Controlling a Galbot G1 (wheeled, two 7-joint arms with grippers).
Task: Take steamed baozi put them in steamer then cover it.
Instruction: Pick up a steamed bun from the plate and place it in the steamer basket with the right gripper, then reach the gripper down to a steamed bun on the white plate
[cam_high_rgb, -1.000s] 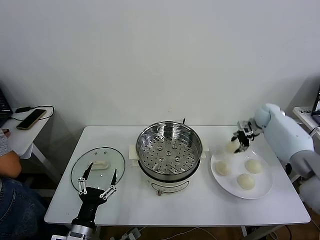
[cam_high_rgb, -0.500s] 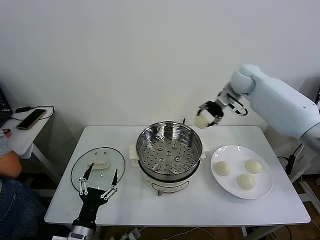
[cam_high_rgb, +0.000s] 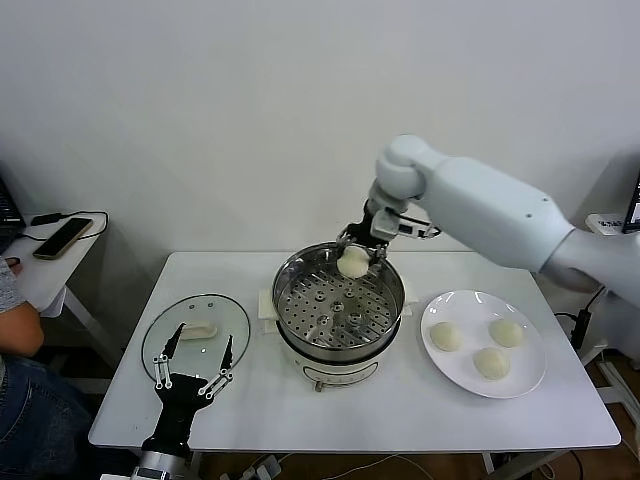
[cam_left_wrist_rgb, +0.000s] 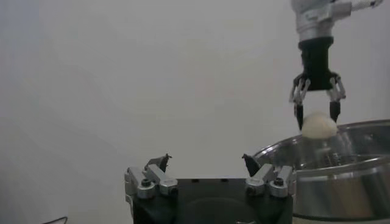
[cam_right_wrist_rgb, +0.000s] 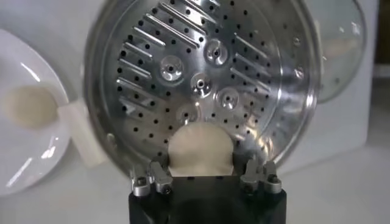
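Observation:
The steamer (cam_high_rgb: 288, 305) stands mid-table, its perforated tray (cam_right_wrist_rgb: 201, 79) bare. My right gripper (cam_high_rgb: 357, 254) hangs just over the steamer's far side, shut on one cream-white baozi (cam_high_rgb: 352, 262). That baozi (cam_right_wrist_rgb: 200, 149) fills the space between the fingers in the right wrist view. Three more baozi (cam_high_rgb: 445, 337) lie on the white plate (cam_high_rgb: 468, 308) at the right. The glass cover (cam_high_rgb: 195, 335) lies flat at the left. My left gripper (cam_high_rgb: 195, 372) stands open at the cover's near edge, holding nothing. The left wrist view shows the left gripper (cam_left_wrist_rgb: 205, 163), and farther off the held baozi (cam_left_wrist_rgb: 319, 125) above the steamer (cam_left_wrist_rgb: 341, 167).
A small side table at the far left carries a phone (cam_high_rgb: 62, 238) and a cable. A person's arm (cam_high_rgb: 15, 325) shows at the left edge. A white wall rises close behind the table.
My right gripper lifted a baozi off the plate, carried it up and leftward, and now holds it low over the steamer. The left arm has not moved.

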